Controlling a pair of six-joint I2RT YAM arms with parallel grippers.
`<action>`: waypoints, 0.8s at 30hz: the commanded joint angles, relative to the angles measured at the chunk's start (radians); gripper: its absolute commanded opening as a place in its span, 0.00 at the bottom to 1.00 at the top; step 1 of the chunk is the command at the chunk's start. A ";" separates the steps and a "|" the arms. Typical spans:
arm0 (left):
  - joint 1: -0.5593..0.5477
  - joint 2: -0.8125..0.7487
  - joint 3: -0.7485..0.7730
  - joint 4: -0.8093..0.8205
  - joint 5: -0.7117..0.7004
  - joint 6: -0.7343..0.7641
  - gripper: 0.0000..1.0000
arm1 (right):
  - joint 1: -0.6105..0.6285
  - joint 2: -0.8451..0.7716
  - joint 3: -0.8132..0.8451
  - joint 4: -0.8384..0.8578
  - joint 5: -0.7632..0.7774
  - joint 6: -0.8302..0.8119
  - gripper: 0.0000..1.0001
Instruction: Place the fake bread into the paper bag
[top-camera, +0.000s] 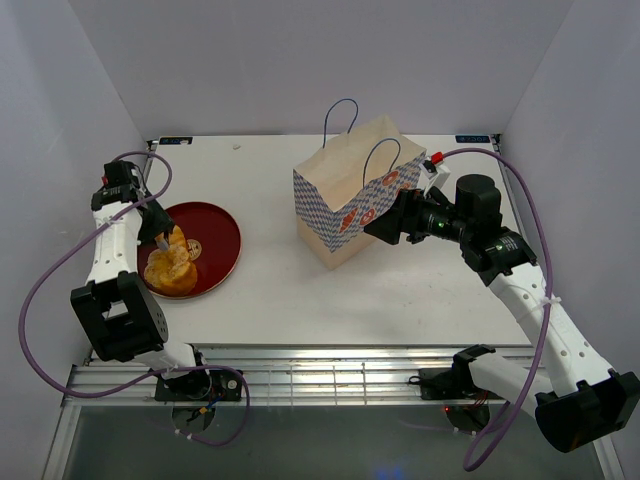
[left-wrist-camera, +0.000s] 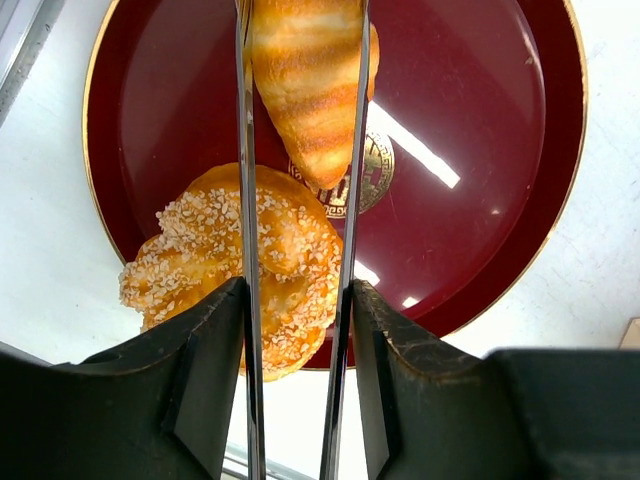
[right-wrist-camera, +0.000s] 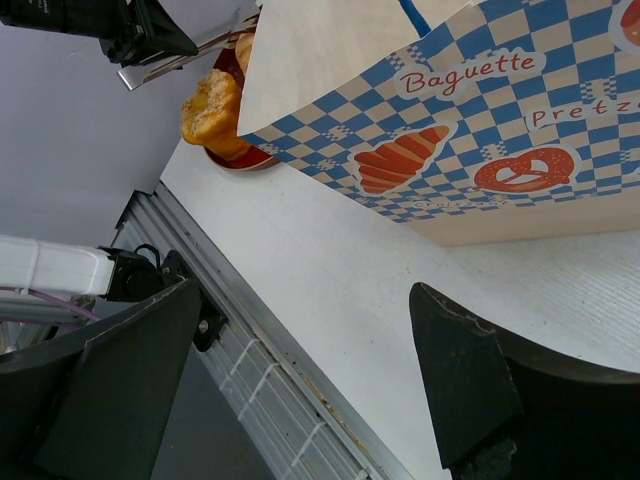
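I count two pieces of fake bread: one striped croissant (left-wrist-camera: 310, 90) and one seed-crusted twisted bun (left-wrist-camera: 200, 250). Both are at the one dark-red plate (left-wrist-camera: 480, 150), on the left side of the table (top-camera: 280, 290). They are well apart from the single paper bag (top-camera: 340, 175).

My left gripper (left-wrist-camera: 297, 300) has its jaws drawn in tight on one pair of silver tongs (left-wrist-camera: 247, 200), pinching the two arms toward each other. The croissant sits between those arms near their far end. Its long axis runs along the tongs and its tapered tip points back toward the gripper. I can't tell whether it is lifted or resting on the plate. The bun lies flat on the plate under the tong arms, nearer the rim. It is a broad lump, stretched a little crosswise to the tongs, with no clear pointed end.

The bag stands upright right of centre, mouth up, with its two blue cord handles (top-camera: 384, 141) sticking up. Its checked band carries the croissant and pretzel prints.

My right gripper (right-wrist-camera: 300, 300) is just beside the bag's right-hand face, high near its mouth. Its jaws are spread wide with nothing between them. I can't tell whether a finger touches the paper.
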 joint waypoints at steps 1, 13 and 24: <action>0.008 -0.010 -0.012 0.030 0.023 0.014 0.53 | 0.003 -0.021 -0.005 0.049 -0.017 -0.005 0.90; 0.006 -0.052 -0.017 0.047 0.018 -0.013 0.27 | 0.003 -0.024 -0.002 0.051 -0.012 -0.002 0.90; 0.006 -0.091 0.038 0.046 0.116 -0.044 0.15 | 0.003 -0.025 0.010 0.041 0.005 -0.002 0.90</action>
